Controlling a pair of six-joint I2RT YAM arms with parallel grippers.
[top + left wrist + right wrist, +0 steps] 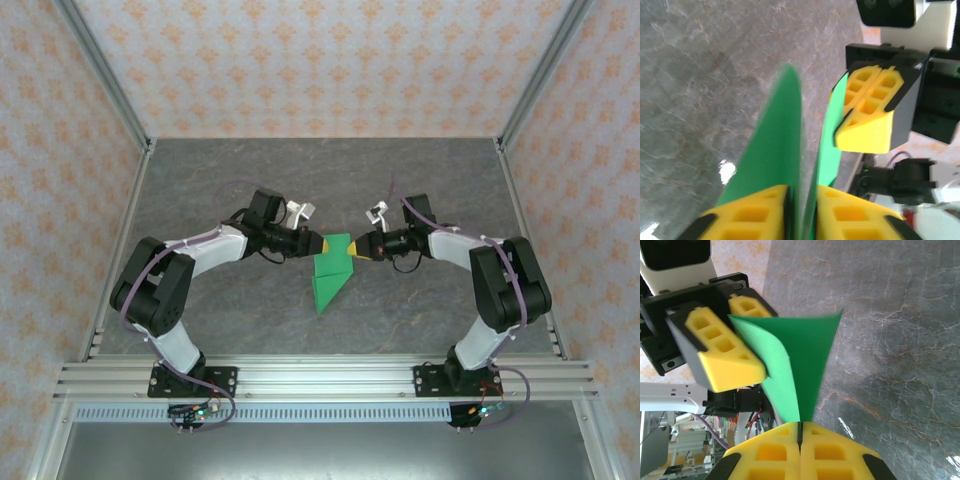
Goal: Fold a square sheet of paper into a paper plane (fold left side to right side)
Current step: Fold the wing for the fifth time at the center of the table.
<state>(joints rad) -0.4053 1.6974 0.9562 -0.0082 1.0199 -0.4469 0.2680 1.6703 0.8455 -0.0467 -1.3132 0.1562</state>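
Folded green paper (331, 272) above grey table (250, 180); right claw (800, 427) pinches it, left claw (801, 192) slightly parted around edge.

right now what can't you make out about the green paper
green paper creases: too small, top view.
Its upper corners: covered by left end effector and right end effector, top view.
Whether left pads touch it: blurred, left wrist view.
Pinched edge: inside shut right pads, right wrist view.

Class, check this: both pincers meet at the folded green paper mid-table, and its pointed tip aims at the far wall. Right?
No: the folded green paper aims its tip at the table's near edge, as the top view shows. The rest holds.
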